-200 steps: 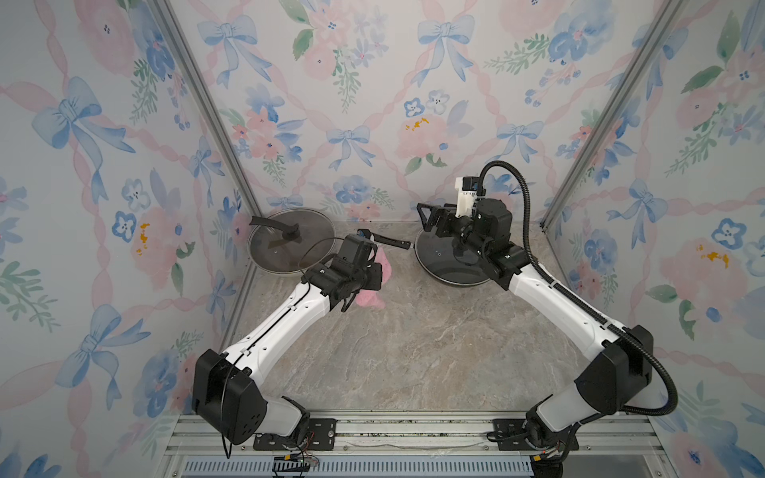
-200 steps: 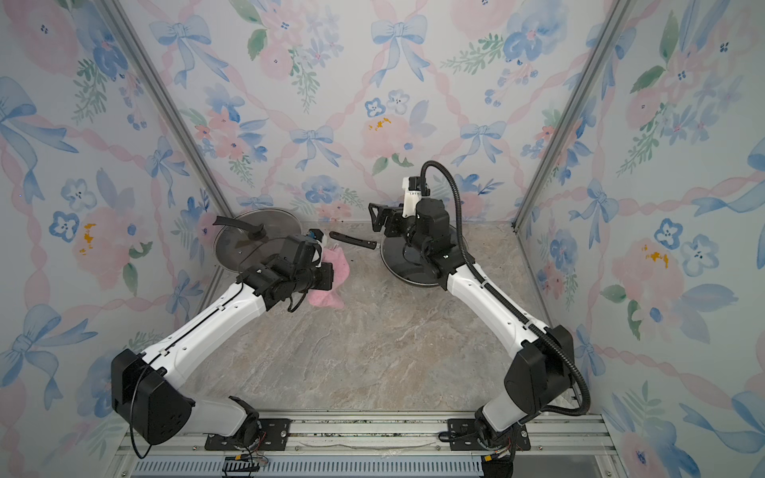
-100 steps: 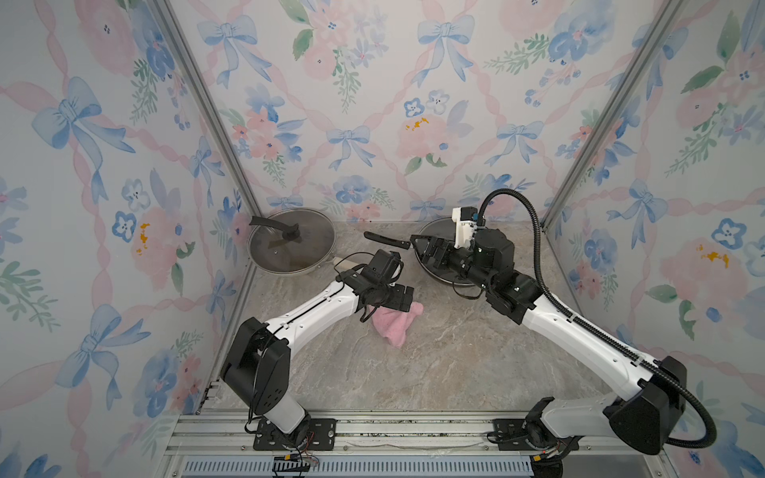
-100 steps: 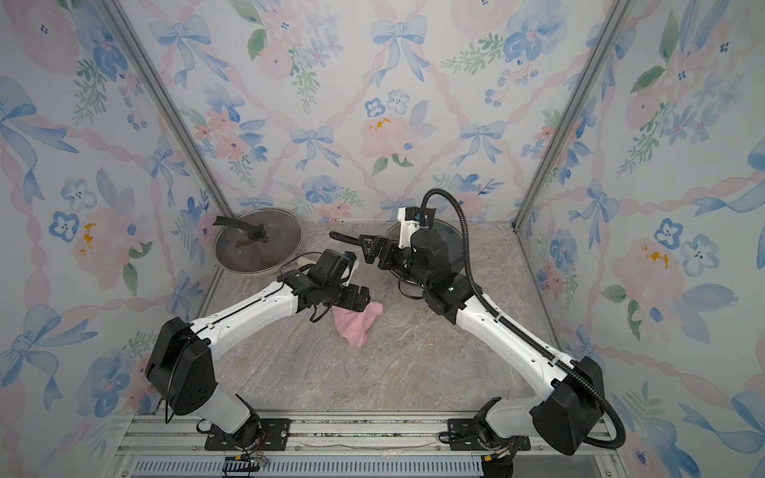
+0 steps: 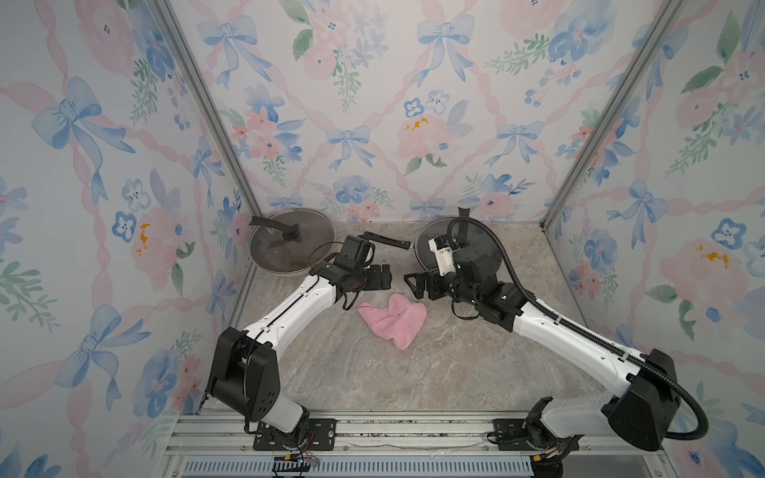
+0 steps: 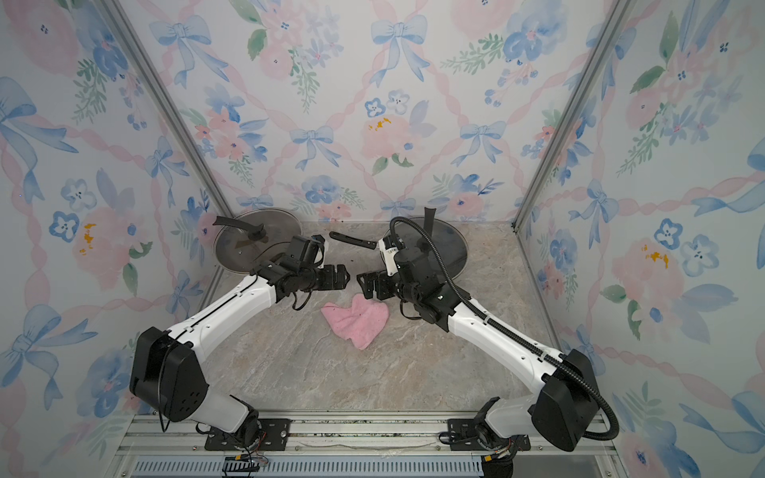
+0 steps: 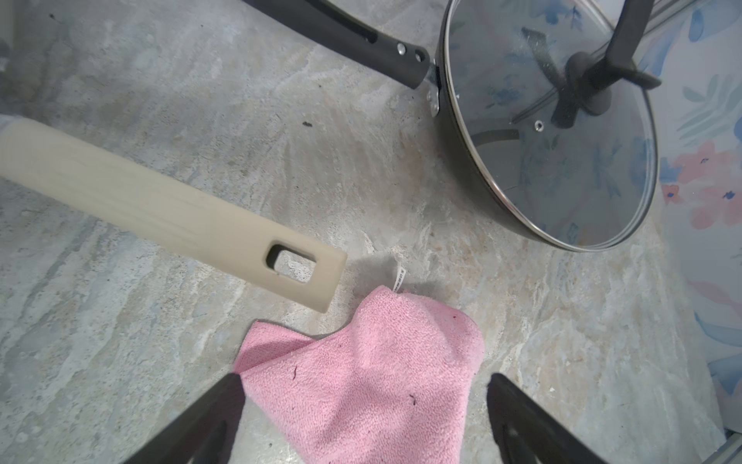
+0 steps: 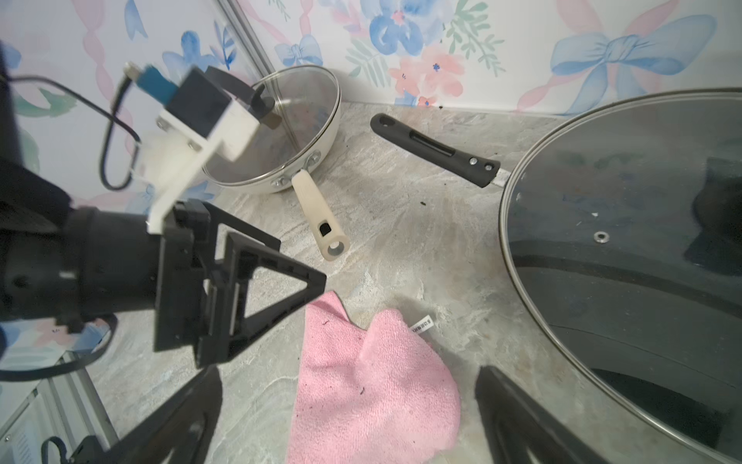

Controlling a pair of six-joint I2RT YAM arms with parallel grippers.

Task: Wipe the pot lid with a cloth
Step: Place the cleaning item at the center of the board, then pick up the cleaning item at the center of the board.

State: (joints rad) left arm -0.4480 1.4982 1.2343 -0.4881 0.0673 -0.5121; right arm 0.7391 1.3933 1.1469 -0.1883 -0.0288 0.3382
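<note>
At the back left a cream pan (image 8: 327, 136) stands against the wall, its glass lid (image 5: 292, 242) seated on it; the pan's cream handle (image 7: 180, 217) points toward the middle of the marble table (image 5: 372, 372). Just right of that pan the left gripper (image 5: 386, 278) hovers with its jaws spread wide, pinching nothing. The pink cloth (image 5: 393, 318) lies crumpled on the table at mid-width, nearer the robot's bases than both grippers and apart from both pans; a small white tag shows at its far edge. The right gripper (image 5: 414, 285) faces the left one across a small gap, its jaws likewise spread and empty. At the back right a black pan (image 7: 469, 172) carries its own glass lid (image 7: 522, 160); its long black handle (image 7: 341, 36) reaches toward the cream pan.
</note>
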